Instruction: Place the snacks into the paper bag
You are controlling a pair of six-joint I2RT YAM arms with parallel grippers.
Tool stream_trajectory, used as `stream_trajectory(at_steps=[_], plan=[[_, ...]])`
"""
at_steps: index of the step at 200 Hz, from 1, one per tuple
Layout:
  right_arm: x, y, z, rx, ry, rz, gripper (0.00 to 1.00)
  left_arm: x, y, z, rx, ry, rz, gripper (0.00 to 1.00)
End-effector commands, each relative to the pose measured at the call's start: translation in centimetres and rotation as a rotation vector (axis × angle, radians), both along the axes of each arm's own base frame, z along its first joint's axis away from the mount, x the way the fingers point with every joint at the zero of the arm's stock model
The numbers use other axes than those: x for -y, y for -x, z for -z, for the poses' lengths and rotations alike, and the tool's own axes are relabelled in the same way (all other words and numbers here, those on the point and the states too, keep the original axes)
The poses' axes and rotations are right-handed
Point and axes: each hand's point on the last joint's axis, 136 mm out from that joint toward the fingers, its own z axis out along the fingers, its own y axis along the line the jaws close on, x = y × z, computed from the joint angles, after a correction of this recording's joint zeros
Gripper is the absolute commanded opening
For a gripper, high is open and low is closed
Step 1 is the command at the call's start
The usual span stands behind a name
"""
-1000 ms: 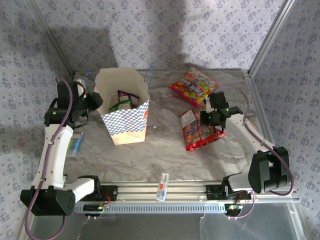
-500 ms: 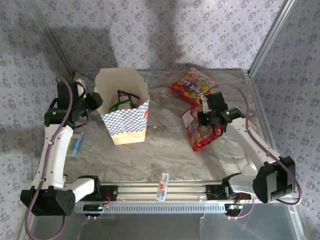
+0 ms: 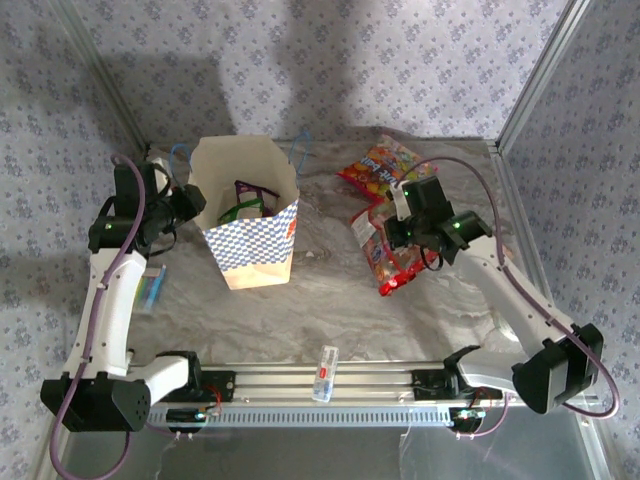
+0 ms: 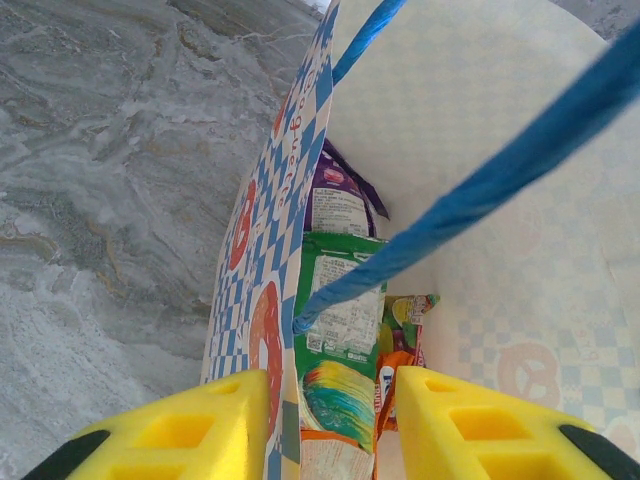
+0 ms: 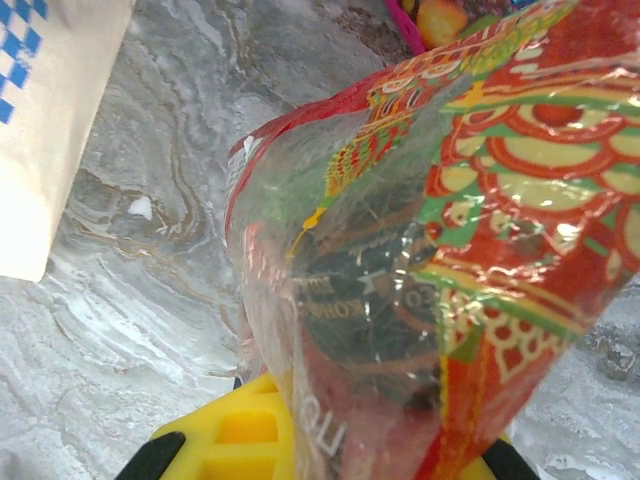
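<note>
The paper bag (image 3: 262, 248) stands open at the left, tan with a blue-and-white checkered band and blue cord handles. Purple (image 4: 338, 203) and green (image 4: 345, 325) snacks lie inside it. My left gripper (image 3: 190, 206) is at the bag's left rim. In the left wrist view, the left gripper (image 4: 330, 425) is open and straddles the bag's wall (image 4: 255, 300). My right gripper (image 3: 402, 234) is shut on a red glossy snack packet (image 3: 384, 262), which hangs above the table to the right of the bag. In the right wrist view that packet (image 5: 480, 200) covers the right gripper (image 5: 350, 445). Another colourful snack packet (image 3: 385, 168) lies behind it.
A small clear tube with a red label (image 3: 325, 373) lies by the front rail. A small teal item (image 3: 150, 288) sits under the left arm. Metal frame posts (image 3: 530, 85) and patterned walls close in the marble table (image 3: 300, 310).
My right gripper has lifted the red packet and carried it a little left and back, toward the bag. The left arm and bag have not moved.
</note>
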Motion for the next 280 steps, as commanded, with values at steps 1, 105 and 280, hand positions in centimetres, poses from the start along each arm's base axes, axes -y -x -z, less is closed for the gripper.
stream_trajectory(at_steps=[1, 105, 280], plan=[[-0.8, -0.8, -6.7, 0.199, -0.067, -0.014, 0.0, 0.0, 0.3, -1.3, 0.048, -0.022, 0.012, 0.39], [-2.5, 0.9, -13.0, 0.322, -0.121, -0.054, 0.0, -0.2, 0.6, -1.9, 0.062, -0.028, 0.01, 0.39], [-4.8, 3.6, -22.1, 0.524, -0.153, -0.09, 0.0, -0.6, 1.1, -1.7, 0.059, -0.048, 0.009, 0.39]])
